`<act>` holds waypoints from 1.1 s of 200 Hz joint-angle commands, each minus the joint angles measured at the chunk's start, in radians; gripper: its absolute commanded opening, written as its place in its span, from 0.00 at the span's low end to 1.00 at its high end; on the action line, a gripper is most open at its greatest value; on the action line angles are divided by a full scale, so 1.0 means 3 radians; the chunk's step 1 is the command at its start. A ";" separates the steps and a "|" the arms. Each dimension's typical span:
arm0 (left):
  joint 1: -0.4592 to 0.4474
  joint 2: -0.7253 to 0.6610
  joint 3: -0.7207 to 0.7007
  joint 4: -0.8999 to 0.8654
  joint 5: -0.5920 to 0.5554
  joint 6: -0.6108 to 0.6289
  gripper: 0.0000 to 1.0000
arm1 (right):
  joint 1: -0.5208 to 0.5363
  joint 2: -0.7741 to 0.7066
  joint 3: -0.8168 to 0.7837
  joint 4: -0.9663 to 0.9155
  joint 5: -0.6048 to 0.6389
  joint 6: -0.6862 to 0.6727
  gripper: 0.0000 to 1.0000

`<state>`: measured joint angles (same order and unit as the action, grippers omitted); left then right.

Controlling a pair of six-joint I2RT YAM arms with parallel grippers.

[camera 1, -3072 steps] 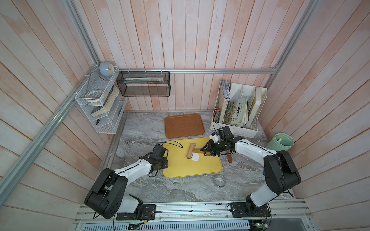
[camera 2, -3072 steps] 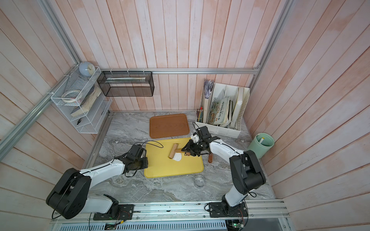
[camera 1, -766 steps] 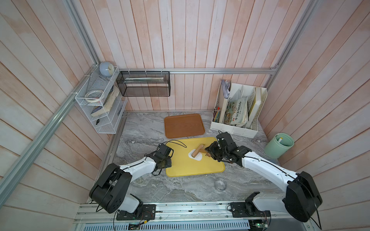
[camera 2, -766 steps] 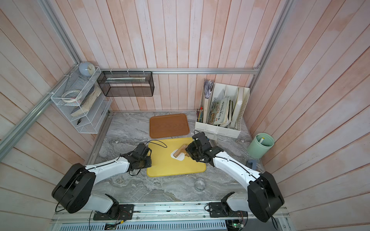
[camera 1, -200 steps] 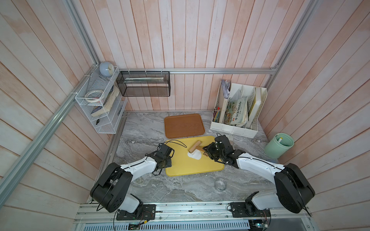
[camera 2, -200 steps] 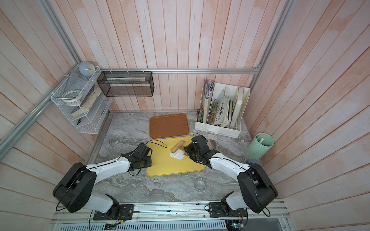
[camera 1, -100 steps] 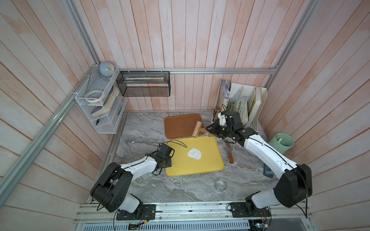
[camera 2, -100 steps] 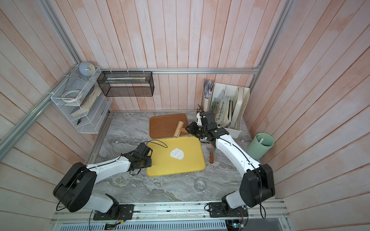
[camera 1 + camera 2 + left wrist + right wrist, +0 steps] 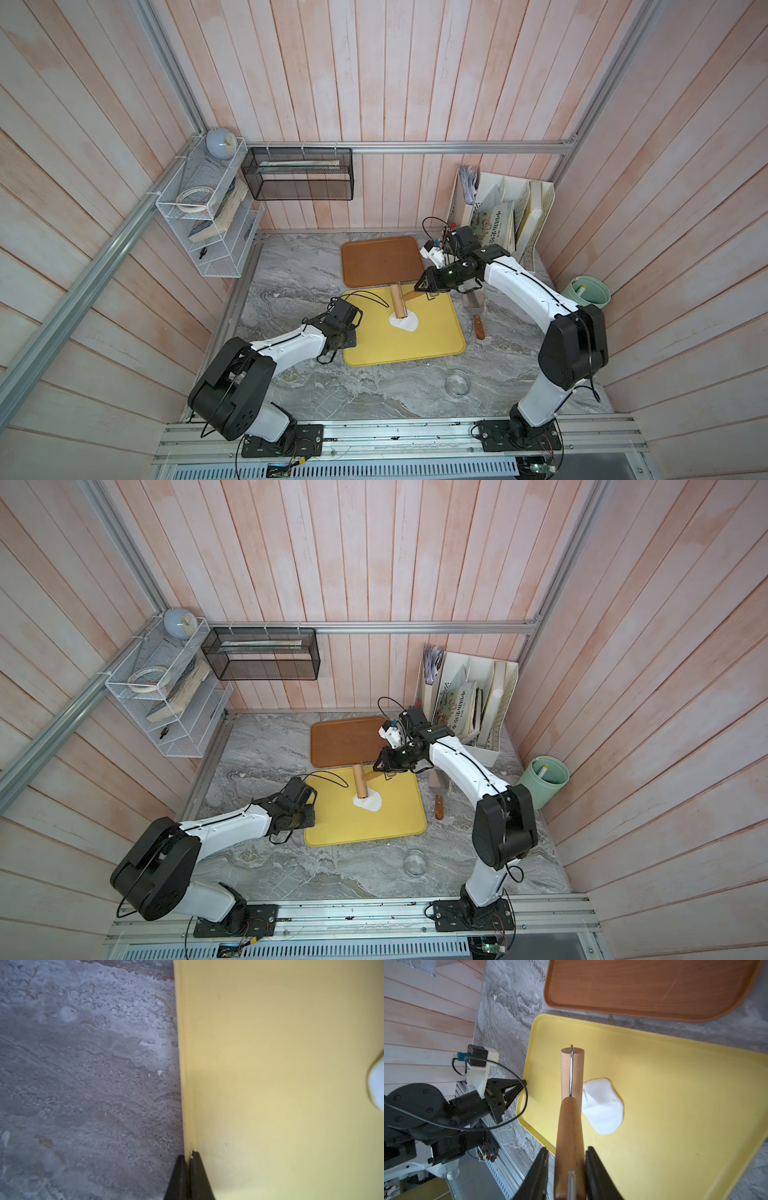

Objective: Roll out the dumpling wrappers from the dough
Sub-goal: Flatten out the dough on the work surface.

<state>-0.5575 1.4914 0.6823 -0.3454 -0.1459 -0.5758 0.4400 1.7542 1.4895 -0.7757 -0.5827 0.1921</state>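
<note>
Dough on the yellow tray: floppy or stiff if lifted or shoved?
The dough looks thin with a creased, uneven outline: probably floppy, likely to sag or tear if lifted. It lies flat on the yellow tray, so a push may fold or smear it rather than slide it.

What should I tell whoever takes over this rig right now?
Left tool: shut on the yellow tray rim.
Right tool: shut on the roller handle; barrel at the dough edge, contact unclear.
Dough: on the tray, flattened, with an irregular outline.
Done: partly flattened.
Left: roll it thin and round.
</note>
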 commanded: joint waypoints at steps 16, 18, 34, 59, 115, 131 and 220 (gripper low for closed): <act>-0.0115 0.0203 -0.0137 -0.0423 0.0288 0.0186 0.00 | 0.0050 0.0218 0.0136 -0.0134 -0.0327 -0.0150 0.00; -0.0115 0.0203 -0.0137 -0.0423 0.0287 0.0186 0.00 | 0.0045 0.0229 0.0148 -0.0148 -0.0314 -0.0147 0.00; -0.0119 0.0205 -0.0137 -0.0418 0.0274 0.0177 0.00 | -0.0018 0.0383 0.0195 -0.0291 -0.0154 -0.0114 0.00; -0.0127 0.0209 -0.0130 -0.0431 0.0267 0.0166 0.00 | -0.0139 0.0521 0.0108 -0.0347 0.0206 -0.0056 0.00; -0.0131 0.0223 -0.0129 -0.0446 0.0232 0.0150 0.00 | -0.0314 0.0854 -0.0037 -0.0377 0.0835 0.0040 0.00; -0.0136 0.0225 -0.0127 -0.0456 0.0227 0.0145 0.00 | -0.0367 0.0878 -0.0091 -0.0367 0.0971 0.0050 0.00; -0.0137 0.0280 -0.0090 -0.0524 0.0127 0.0094 0.00 | -0.0666 0.0938 -0.0244 -0.0295 0.1176 0.0035 0.00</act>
<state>-0.5724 1.5043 0.6956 -0.3626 -0.1757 -0.5808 0.2932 1.9564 1.4639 -0.8230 -0.7025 0.2272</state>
